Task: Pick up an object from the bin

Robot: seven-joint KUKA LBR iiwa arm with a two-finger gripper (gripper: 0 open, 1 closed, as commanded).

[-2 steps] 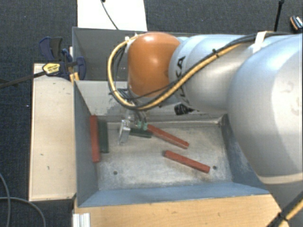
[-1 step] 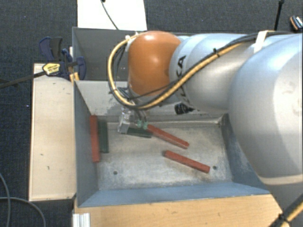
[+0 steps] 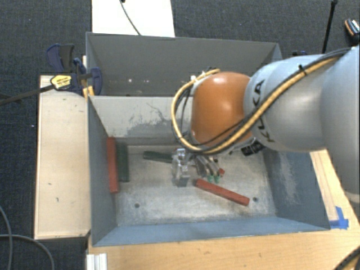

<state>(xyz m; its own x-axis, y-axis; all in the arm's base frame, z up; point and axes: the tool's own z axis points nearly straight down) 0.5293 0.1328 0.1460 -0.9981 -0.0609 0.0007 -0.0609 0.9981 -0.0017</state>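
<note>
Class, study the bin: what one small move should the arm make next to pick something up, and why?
Probably a slight shift to the view's right, centring the pincer over the red stick at its left end. The pincer hangs low over the floor just beside that end, and the stick lies flat in the open, so it looks the easiest catch.

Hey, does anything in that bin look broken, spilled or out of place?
Nothing stands out. In the bin a red bar and a dark green block lie along the left wall, a second red bar lies slanted beside the gripper, and a dark green stick lies on its other side. No damage or spill shows.
</note>
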